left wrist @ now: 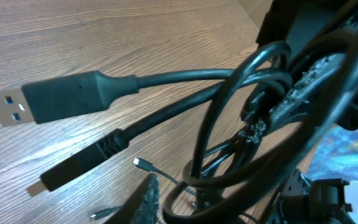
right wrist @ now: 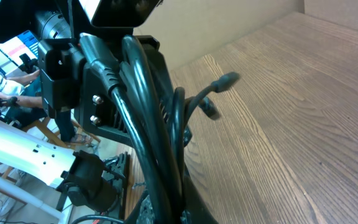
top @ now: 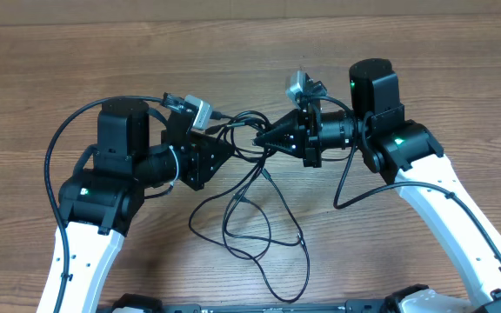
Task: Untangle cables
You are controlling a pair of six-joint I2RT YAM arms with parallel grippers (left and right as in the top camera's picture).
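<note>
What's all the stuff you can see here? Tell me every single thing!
table: one, brown wood, under everything.
cables: several, black, tangled between the two claws, loops trailing onto the table; exact count unclear.
big plug: one, black with a silvery tip, on a cable end, in the left wrist view.
thin plug: one, black, beside the big plug.
arms: two, white and black, one at each side.
left claw: one, black, at the tangle; grip unclear.
right claw: one, black, shut on the cables, facing the left claw.
</note>
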